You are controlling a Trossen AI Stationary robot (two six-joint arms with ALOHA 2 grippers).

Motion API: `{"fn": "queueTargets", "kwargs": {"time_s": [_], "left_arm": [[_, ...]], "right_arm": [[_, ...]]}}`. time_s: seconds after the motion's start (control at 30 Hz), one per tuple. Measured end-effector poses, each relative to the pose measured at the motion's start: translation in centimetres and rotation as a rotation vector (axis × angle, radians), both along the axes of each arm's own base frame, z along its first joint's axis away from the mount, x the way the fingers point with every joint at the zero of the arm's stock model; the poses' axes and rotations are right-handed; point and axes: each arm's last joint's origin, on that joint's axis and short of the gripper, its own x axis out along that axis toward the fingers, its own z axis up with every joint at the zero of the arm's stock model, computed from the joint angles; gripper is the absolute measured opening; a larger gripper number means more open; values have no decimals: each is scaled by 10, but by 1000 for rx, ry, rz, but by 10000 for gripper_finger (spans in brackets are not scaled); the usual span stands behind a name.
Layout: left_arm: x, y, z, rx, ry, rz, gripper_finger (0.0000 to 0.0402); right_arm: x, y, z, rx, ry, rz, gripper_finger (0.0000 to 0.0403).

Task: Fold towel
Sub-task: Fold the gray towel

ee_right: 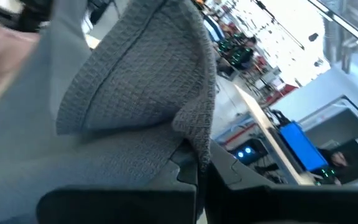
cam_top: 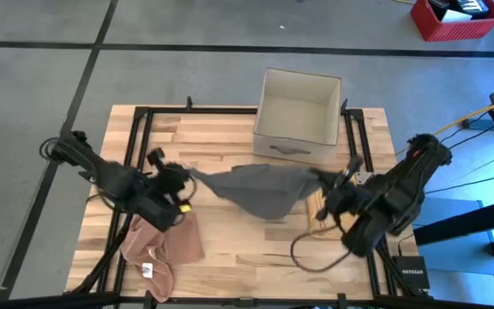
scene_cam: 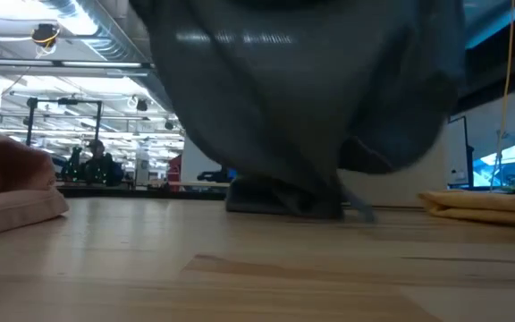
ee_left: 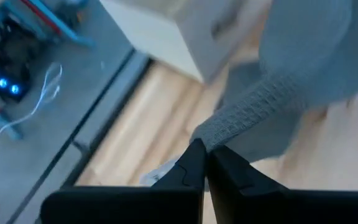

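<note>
The table (cam_top: pixel 230 249) carries a white box (cam_top: pixel 298 116) at its far edge and a pink towel (cam_top: pixel 161 245) at the near left corner. Over the middle of the table a grey towel (cam_top: pixel 260 189) hangs stretched between the two arms, its lower fold sagging onto the wood. The left gripper (cam_top: pixel 191 176) has its jaws clenched on the towel's left corner, and the right gripper (cam_top: pixel 320 178) has its jaws clenched on the right corner. In the low view, a yellow cloth (scene_cam: pixel 485 206) lies at the right.
</note>
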Motion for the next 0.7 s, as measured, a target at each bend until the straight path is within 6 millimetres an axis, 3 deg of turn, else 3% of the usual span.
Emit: {"fn": "queueTargets", "kwargs": {"time_s": [0.17,0.4,0.53,0.7], "left_arm": [[-27,20,33,74,-183,37,2],[-58,42,55,87,-363,112,2],[-59,42,52,23,-363,116,2],[-42,30,42,35,-260,73,1]], "right_arm": [[-8,-27,35,21,-37,-39,5],[-21,-45,70,66,-104,-54,5],[-23,-46,76,85,-116,-45,5],[-21,-44,74,117,-85,-14,5]]}}
